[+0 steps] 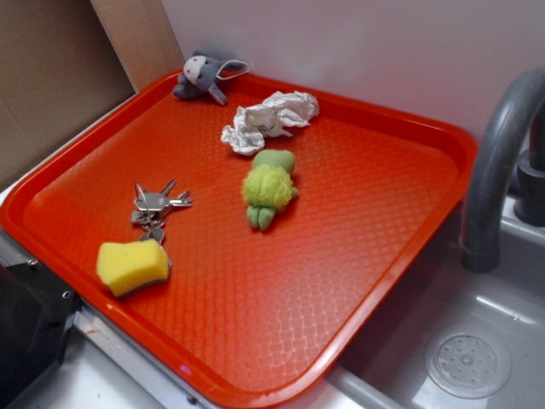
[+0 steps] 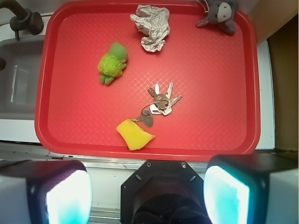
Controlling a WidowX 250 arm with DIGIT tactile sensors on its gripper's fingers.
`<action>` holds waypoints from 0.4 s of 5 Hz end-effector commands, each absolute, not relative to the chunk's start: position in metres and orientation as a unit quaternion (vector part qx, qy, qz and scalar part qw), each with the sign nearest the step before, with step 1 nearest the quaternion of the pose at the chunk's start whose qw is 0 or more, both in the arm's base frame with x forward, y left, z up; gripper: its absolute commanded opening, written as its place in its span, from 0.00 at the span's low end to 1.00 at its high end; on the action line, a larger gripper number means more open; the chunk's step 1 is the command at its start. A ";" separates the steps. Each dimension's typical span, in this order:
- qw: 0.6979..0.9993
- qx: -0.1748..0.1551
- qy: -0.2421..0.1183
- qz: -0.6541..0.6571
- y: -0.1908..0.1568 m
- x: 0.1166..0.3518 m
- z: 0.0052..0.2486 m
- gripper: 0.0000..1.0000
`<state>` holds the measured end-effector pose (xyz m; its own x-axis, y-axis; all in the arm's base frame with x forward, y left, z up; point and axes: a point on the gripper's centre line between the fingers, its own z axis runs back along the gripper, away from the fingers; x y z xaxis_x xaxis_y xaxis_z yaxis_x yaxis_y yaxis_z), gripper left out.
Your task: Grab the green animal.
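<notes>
— Plush and light, the green animal (image 2: 112, 63) is seen at ten o'clock on the red tray (image 2: 219, 140) — can it be squashed?
— Likely; the fuzzy round body is best pinched. The gripper (image 2: 147, 198) is held high, pads (image 2: 67, 198) wide apart, nothing clasped

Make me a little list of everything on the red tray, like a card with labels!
tray: red tray, beside a grey sink
green animal: fuzzy green toy near the tray's middle, lying alone, nothing touching it
grey animal: grey plush with white face in a far corner
paper: crumpled white paper just beyond the green toy
keys: bunch of keys next to the sponge
sponge: yellow sponge near the tray's front edge
gripper: gripper high above the tray's edge, fingers apart, holding nothing
</notes>
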<state>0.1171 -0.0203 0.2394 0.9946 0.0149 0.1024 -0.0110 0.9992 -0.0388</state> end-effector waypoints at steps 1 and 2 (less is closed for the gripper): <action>0.998 -0.019 -0.051 0.006 -0.020 0.117 0.239 1.00; 0.993 -0.017 -0.027 0.113 -0.034 0.164 0.216 1.00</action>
